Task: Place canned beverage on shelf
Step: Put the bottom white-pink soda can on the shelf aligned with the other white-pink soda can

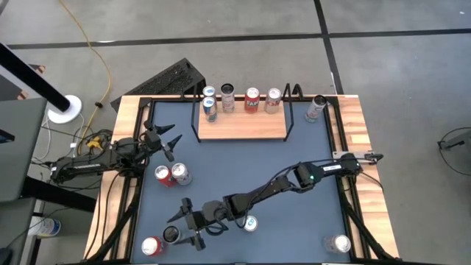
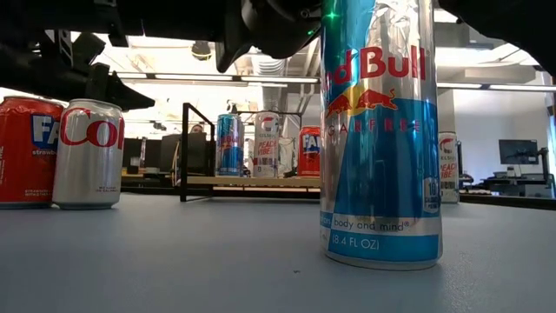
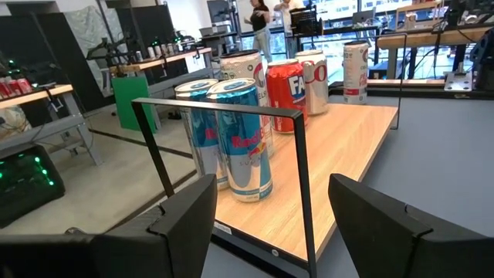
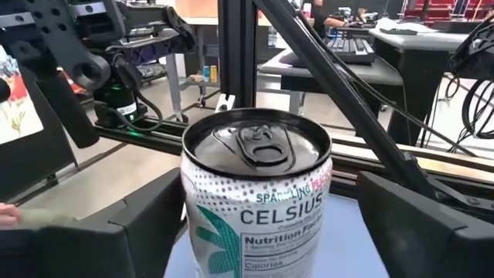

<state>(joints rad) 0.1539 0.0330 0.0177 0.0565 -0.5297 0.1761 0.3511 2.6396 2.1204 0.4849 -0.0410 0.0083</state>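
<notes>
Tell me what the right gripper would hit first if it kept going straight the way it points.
The Celsius can. It stands upright right ahead of the right gripper, whose open fingers flank it on both sides without visibly touching, though depth is hard to judge.

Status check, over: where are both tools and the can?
Right tool open, straddling Celsius can, front-left of table. Left tool open, idle near shelf. Five cans already shelved. Coke and Fanta cans between.
</notes>
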